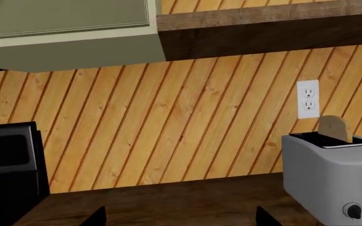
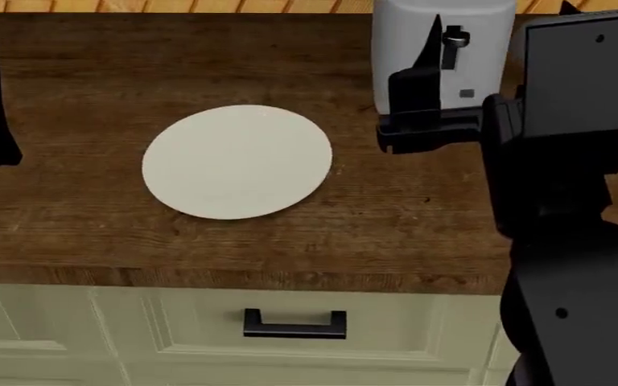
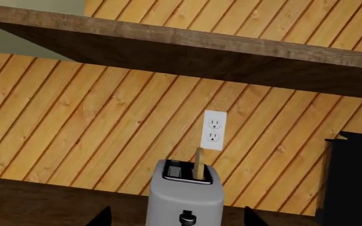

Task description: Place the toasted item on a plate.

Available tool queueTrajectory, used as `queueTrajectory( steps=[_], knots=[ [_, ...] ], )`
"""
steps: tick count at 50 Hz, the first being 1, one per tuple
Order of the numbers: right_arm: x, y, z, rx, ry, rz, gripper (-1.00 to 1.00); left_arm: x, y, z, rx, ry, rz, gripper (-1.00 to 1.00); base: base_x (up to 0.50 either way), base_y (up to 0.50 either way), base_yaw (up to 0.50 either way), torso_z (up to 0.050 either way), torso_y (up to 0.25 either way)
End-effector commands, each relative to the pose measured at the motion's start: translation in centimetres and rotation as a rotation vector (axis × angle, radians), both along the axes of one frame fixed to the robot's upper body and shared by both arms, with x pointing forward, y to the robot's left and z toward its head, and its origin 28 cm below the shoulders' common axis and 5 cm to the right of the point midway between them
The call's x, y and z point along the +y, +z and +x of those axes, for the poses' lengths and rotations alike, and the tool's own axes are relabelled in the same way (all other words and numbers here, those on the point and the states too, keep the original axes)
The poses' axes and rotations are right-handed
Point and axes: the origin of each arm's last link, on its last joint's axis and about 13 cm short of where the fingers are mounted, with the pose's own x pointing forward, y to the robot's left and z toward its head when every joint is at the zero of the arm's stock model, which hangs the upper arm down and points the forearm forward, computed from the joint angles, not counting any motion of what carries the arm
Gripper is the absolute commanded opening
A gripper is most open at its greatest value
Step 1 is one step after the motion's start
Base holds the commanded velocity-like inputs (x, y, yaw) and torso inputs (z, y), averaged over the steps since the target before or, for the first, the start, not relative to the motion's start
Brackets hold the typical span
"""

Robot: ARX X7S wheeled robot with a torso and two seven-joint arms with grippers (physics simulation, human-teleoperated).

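I see a grey toaster (image 3: pixel 185 197) at the back of the dark wood surface (image 2: pixel 94 209), against the diagonal plank wall (image 3: pixel 105 122). White outlet (image 3: pixel 214 130) just behind it. Wooden shelf (image 3: pixel 187 52) overhead. Cream drawer with black handle (image 2: pixel 294 324) below the surface edge.

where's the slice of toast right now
The toast stands upright in the slot of the grey toaster at the back of the wooden counter, below the wall outlet, directly ahead of the right gripper.
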Motion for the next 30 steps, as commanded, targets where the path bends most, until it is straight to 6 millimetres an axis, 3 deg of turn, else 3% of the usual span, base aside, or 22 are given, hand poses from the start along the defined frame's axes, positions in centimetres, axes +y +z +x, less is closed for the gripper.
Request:
queueTrajectory(
  steps=[1,30],
  knots=[
    [0.05,0.39,-0.13,-0.009,-0.001,0.001,1.0,0.03,-0.13,-0.03,0.0,-0.003,-0.002,1.0,0.0,0.0,0.0,0.0,0.0],
    [0.2,0.74,-0.28,-0.012,0.0,-0.011,1.0,0.0,0.06,-0.11,-0.004,-0.008,-0.004,1.0,0.31,0.0,0.0,0.0,0.0]
  ],
)
